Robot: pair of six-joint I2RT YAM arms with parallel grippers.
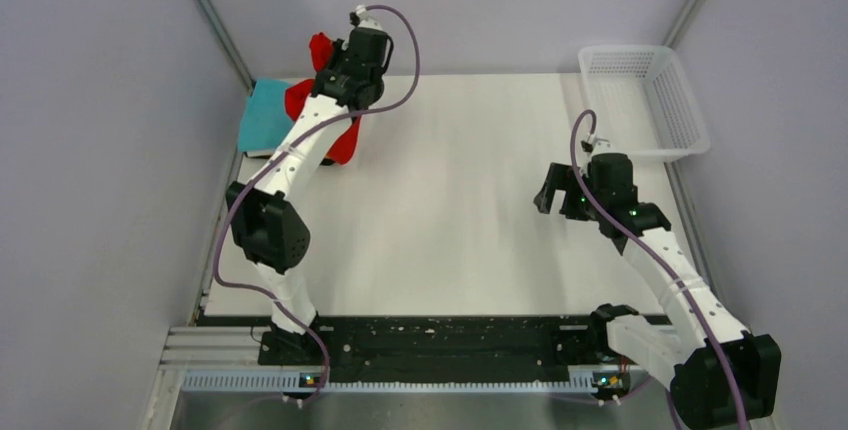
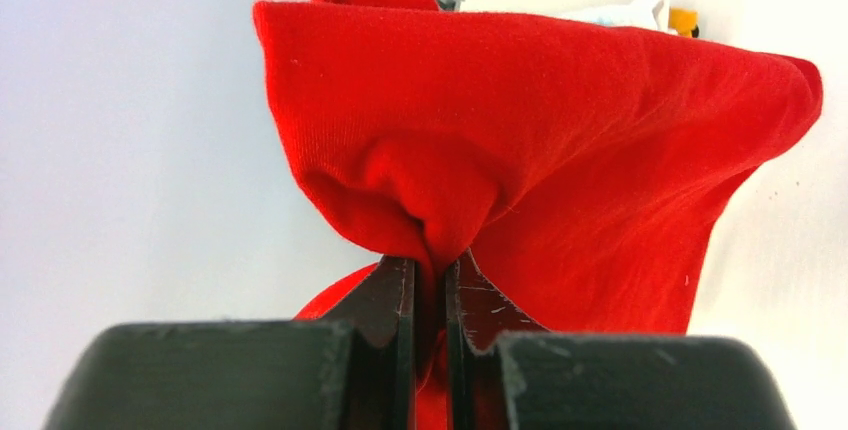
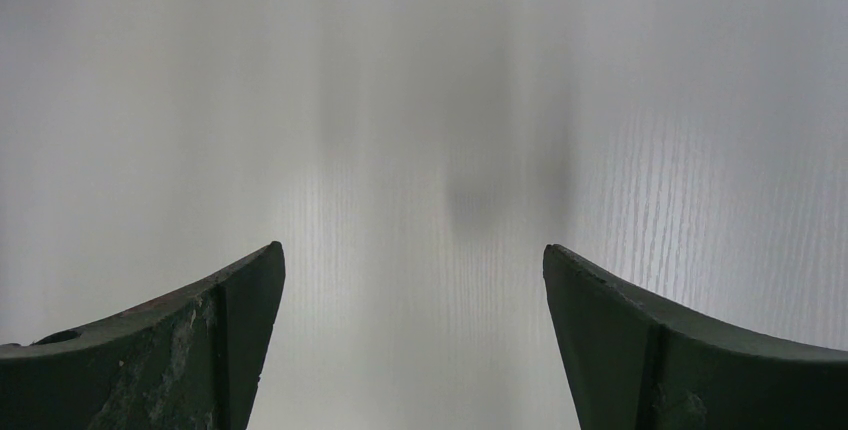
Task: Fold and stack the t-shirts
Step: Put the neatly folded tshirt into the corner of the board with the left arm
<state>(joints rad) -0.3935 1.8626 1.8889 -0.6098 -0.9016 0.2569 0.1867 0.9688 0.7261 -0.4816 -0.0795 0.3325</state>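
The red t-shirt (image 1: pixel 340 140) hangs bunched from my left gripper (image 1: pixel 330 78) at the table's far left. In the left wrist view the gripper (image 2: pixel 430 262) is shut on a fold of the red t-shirt (image 2: pixel 560 140), which drapes over the fingers. A folded teal t-shirt (image 1: pixel 265 115) lies flat at the far left, just beside the hanging red cloth. Bits of white and yellow-orange cloth (image 2: pixel 660 16) show past the red shirt. My right gripper (image 1: pixel 556 193) is open and empty over bare table at the right; its fingers (image 3: pixel 240 300) stand wide apart.
A white plastic mesh basket (image 1: pixel 645 100) stands at the far right corner. Grey walls close in the table on the left, back and right. The arm bases sit on a black rail (image 1: pixel 440 345) at the near edge.
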